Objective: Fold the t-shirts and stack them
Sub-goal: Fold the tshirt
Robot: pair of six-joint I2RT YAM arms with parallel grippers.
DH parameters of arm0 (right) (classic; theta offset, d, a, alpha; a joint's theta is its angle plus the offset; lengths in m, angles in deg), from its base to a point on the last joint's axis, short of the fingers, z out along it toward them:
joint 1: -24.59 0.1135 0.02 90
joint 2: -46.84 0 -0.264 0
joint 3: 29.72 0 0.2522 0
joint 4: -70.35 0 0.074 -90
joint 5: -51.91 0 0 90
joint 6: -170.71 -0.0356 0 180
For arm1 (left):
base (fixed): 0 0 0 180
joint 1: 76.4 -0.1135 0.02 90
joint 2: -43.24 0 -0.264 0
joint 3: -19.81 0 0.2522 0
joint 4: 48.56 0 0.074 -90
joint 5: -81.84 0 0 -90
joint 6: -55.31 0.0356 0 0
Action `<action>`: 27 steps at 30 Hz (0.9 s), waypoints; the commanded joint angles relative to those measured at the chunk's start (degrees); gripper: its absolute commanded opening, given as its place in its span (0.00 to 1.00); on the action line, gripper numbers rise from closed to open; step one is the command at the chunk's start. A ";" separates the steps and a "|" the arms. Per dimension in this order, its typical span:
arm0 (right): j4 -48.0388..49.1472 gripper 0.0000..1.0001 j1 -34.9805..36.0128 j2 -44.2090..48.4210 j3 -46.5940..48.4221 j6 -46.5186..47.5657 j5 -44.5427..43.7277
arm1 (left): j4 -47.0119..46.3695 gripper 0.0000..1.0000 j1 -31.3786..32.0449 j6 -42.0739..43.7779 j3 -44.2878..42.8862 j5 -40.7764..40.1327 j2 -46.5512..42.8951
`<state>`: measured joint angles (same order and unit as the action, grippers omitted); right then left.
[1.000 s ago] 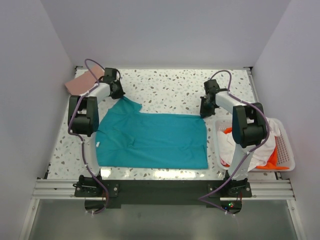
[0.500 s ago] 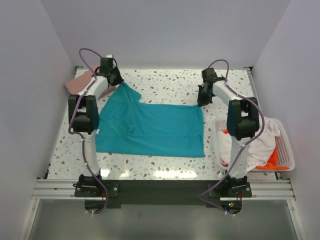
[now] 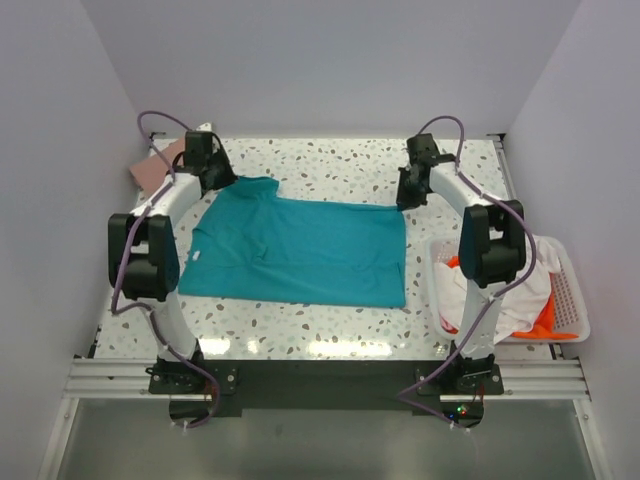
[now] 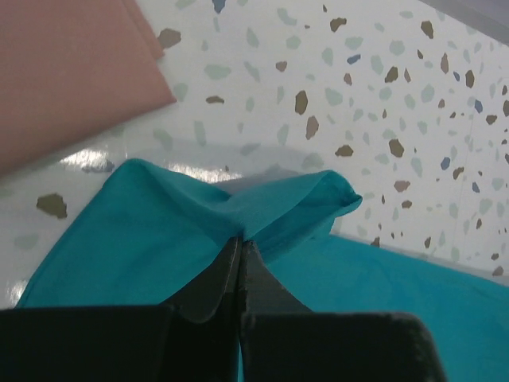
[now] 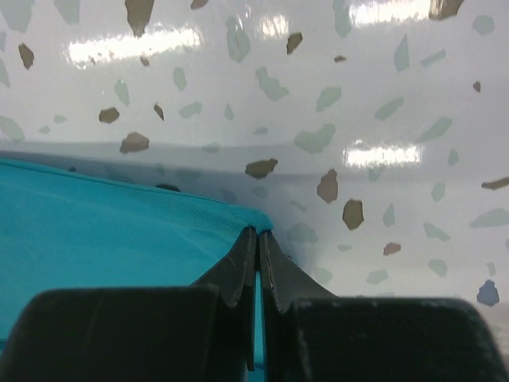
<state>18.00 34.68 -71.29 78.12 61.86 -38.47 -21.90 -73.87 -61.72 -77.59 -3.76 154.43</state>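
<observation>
The teal t-shirt (image 3: 300, 250) lies spread across the middle of the speckled table. My left gripper (image 3: 222, 182) is shut on its far left corner, where the cloth (image 4: 262, 207) bunches up above the fingertips. My right gripper (image 3: 403, 203) is shut on its far right corner (image 5: 199, 223) at the hem. A folded dusty pink t-shirt (image 3: 158, 166) lies at the far left, behind the left arm, and shows in the left wrist view (image 4: 71, 72). White (image 3: 520, 290) and orange (image 3: 545, 320) t-shirts lie heaped in the basket at the right.
The white slotted plastic basket (image 3: 572, 300) stands at the right edge of the table, beside the right arm. White walls close in the table on the left, back and right. Bare speckled tabletop (image 3: 330, 165) lies beyond the teal shirt.
Both grippers have pulled the teal shirt's far edge away from the arm bases and drawn it straighter. The left gripper has risen higher above the table. The shirt's near edge slid back.
</observation>
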 commanded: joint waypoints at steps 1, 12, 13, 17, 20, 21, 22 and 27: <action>2.55 0.00 0.11 7.46 -3.81 1.27 1.61 | -3.24 0.00 -0.50 -1.01 6.98 -0.62 -9.58; 4.49 0.00 2.39 14.14 -12.95 1.80 2.76 | 1.94 0.00 -0.42 -3.30 26.94 -3.70 -29.45; 4.57 0.00 2.83 14.67 -13.92 1.80 2.32 | 2.47 0.00 -0.50 -3.38 27.73 -3.96 -31.55; 5.36 0.00 3.71 17.75 -17.70 1.36 0.82 | 5.02 0.00 -0.42 -4.26 31.24 -5.88 -36.57; 6.15 0.00 4.15 20.56 -21.39 1.10 0.38 | 6.78 0.00 -0.50 -5.05 33.79 -7.04 -40.00; 6.24 0.00 4.15 21.18 -22.09 1.10 -0.66 | 7.83 0.00 -0.50 -5.58 34.41 -7.74 -40.88; 6.16 0.00 4.15 22.23 -22.71 1.27 -0.93 | 8.27 0.00 -0.50 -5.93 34.94 -8.09 -42.28; 5.98 0.00 4.15 24.26 -26.14 1.89 -3.39 | 11.17 0.00 -0.50 -8.13 38.02 -9.85 -46.33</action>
<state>22.35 38.89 -49.78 53.33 62.82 -39.00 -12.83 -73.87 -67.38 -40.74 -11.10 110.52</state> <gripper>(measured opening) 0.014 0.014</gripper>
